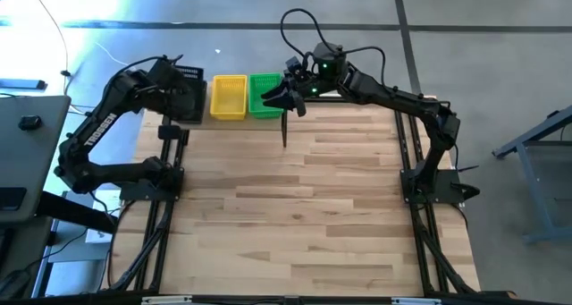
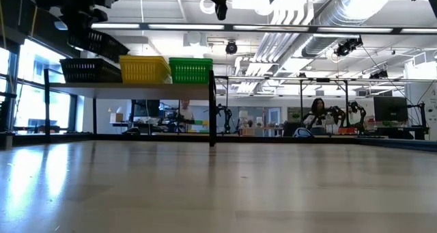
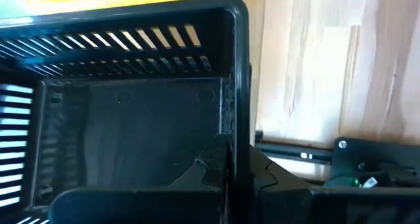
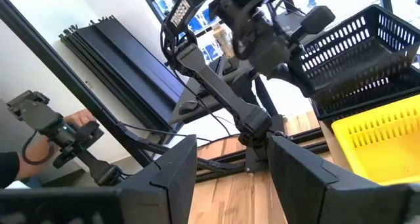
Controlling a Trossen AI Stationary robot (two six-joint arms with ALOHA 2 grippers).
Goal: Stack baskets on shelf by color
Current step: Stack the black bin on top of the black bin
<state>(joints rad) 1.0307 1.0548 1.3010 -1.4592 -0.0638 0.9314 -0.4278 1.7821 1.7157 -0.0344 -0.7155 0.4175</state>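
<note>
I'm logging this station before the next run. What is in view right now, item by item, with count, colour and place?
black basket held: one, black, tilted just above the black stack, clamped at its wall by the left fingers
black baskets on shelf: at least one, black, left end of the shelf; the exact count cannot be told
yellow baskets: one stack, yellow, middle of the shelf
green baskets: one stack, bright green, right end of the shelf
shelf: one, light wood on a black frame, at the far edge of the table
table: one, wood plank
people: at least two, in the room behind and at the left edge of the right wrist view
left gripper: shut on the held black basket
right gripper: open, above the green stack, holding nothing
</note>
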